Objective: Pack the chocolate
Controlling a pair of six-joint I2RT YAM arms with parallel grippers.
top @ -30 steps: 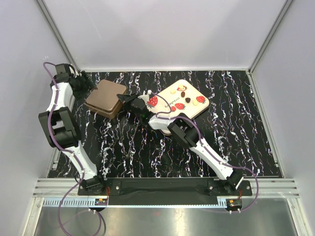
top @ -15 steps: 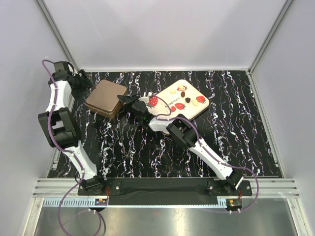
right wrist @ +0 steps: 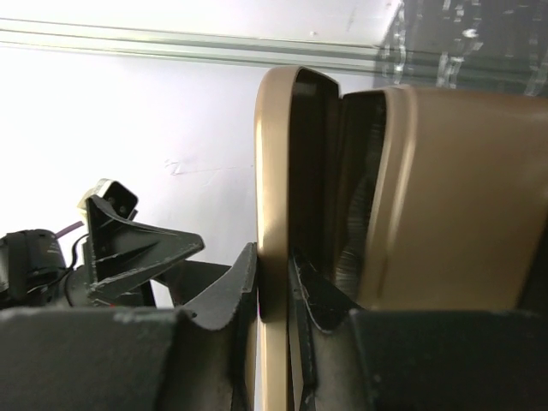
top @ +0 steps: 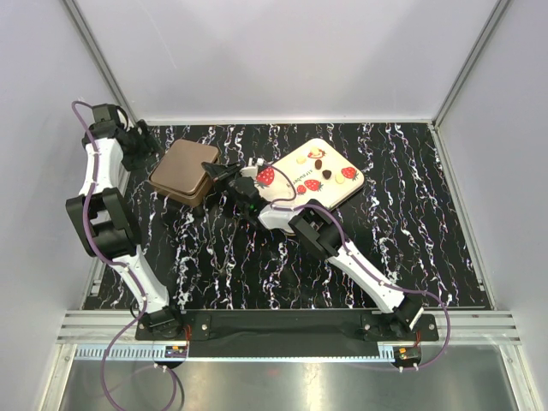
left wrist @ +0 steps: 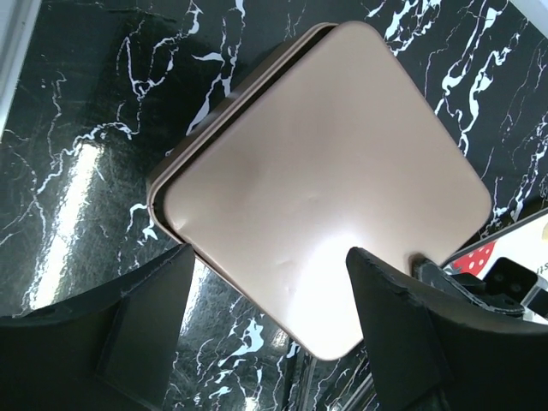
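Top view: the brown box (top: 182,169) sits far left on the table. The strawberry tray (top: 291,171) is just to its right. The chocolates (top: 318,163) are all on the tray, none in the box. The right gripper (top: 224,174) is at the box's right corner. The left gripper (top: 144,145) hangs by its far-left side, not touching. I count one box, one tray and four strawberry prints (top: 266,176). I can make out about five sweets, but they're too tiny to be sure.

Left wrist view: one tan lid (left wrist: 342,171), sitting skewed on its base, with a dark gap along the left edge. Both left fingers (left wrist: 145,317) stand wide apart with nothing between them. So nothing pins the base. If the lid sticks, I'd expect the whole box to drag or tip.

Right wrist view: the two right fingers (right wrist: 321,300) are pinched shut on one thin tan edge (right wrist: 272,171), the lid's I think. That's a skinny grip right at a corner. The lid could twist out and drop. It could also swing into the tray and scatter the sweets. I can't see inside the box from here.
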